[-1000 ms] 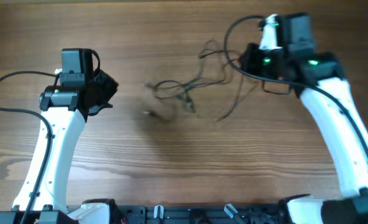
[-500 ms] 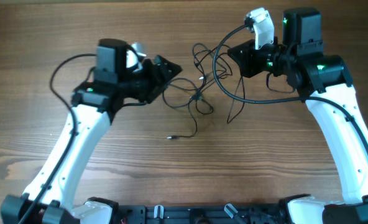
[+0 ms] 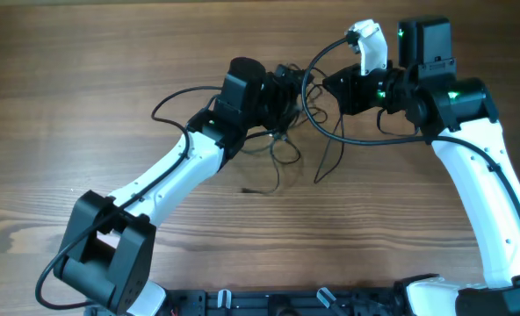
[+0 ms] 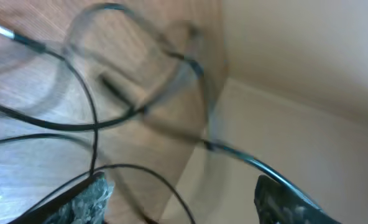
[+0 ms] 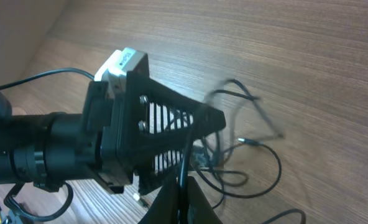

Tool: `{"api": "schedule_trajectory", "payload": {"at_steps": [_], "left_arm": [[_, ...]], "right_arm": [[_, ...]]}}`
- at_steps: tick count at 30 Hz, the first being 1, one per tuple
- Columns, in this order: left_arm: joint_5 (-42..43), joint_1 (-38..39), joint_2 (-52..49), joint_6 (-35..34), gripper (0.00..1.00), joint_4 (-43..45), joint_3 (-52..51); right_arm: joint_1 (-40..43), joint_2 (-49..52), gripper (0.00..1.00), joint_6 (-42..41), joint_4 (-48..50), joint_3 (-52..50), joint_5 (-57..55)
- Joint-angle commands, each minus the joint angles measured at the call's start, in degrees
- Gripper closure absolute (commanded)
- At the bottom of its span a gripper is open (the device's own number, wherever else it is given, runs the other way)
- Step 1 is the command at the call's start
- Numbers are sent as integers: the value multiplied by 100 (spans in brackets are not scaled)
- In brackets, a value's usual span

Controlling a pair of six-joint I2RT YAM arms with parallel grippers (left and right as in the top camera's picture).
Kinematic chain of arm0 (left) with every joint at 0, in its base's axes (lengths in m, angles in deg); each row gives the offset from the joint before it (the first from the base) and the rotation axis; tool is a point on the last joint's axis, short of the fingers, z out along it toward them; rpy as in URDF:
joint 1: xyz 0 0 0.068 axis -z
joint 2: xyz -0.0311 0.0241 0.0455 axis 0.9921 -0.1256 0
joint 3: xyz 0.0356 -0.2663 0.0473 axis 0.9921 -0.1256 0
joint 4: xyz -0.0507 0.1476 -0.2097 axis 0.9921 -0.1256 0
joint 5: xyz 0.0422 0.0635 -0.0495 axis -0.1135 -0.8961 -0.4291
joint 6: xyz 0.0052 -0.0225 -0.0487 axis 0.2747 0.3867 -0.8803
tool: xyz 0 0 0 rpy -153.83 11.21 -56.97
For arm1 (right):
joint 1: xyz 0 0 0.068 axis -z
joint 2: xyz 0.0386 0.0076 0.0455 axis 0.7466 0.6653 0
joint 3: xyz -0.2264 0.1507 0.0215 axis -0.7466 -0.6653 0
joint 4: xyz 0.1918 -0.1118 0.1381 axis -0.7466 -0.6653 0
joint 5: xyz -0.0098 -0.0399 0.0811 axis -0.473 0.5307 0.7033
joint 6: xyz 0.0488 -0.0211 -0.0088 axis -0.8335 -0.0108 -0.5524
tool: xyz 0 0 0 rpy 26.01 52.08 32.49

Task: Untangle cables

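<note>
Standing by the table, I see the cables lying in a loose knot toward the far middle, right between the two arms, with one plug end trailing off on the near side. The left gripper reaches across over the far part of the tangle, its fingers spread wide with strands crossing the gap and nothing gripped. The right gripper sits just beside it, its fingers pressed narrow on what looks like a single thin strand running out of them. My worry is how close the two are: any reach inward by either could knock them together. If those wide fingers close where they are, they may catch several strands at once, and a pull would then cinch the knot rather than loosen it. The thick black loop of the right arm's own wiring hangs near the tangle and could snag a strand. The heart of the knot is covered from above by the left gripper, the left wrist view is badly smeared, and I cannot tell which cable the right one actually holds or where it runs
</note>
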Motion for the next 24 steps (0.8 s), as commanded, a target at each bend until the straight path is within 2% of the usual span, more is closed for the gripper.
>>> {"api": "schedule_trajectory", "payload": {"at_steps": [1,2,7,8,9,10,11,12,14,15,18,20,23,24], "left_arm": [[-284,81,-63,-33,47,28,20],[-286,166,-142,-37,55,35,20],[-350,337,-577,-7,52,26,20],[-413,334,-678,212,55,13,20],[-531,334,-745,420,61,-116,20],[-767,328,-782,728,74,-444,20],[-975,299,-782,951,95,-820,20],[-1152,240,-780,1147,96,-1261,20],[-1257,-17,-780,1558,96,-2199,20],[-1272,-308,-780,1843,96,-2828,20],[-1342,-968,-780,2243,96,-3722,20],[-1335,-1377,-780,2245,96,-3995,20],[-1335,-1462,-780,2243,96,-4028,20],[-1335,-1425,-780,2245,96,-4028,20]], "right_arm": [[-13,-72,96,-22,9,57,422],[-13,-72,96,-24,26,57,623],[-13,-74,95,-26,-31,57,638],[-13,-74,95,-26,-48,57,638],[-13,-74,95,-24,-68,57,632],[-11,-74,95,-22,-74,57,595],[-11,-74,96,-26,-74,57,376],[-4,-74,96,-136,-87,57,-278],[129,-79,96,-1353,-299,107,-2483],[387,-87,96,-2133,-603,234,-3926],[984,-203,96,-2205,-498,280,-4474],[1569,-221,96,-2286,-37,278,-5392],[2371,-125,96,-2767,905,275,-6966],[2809,-31,96,-2697,1773,271,-7154]]}}
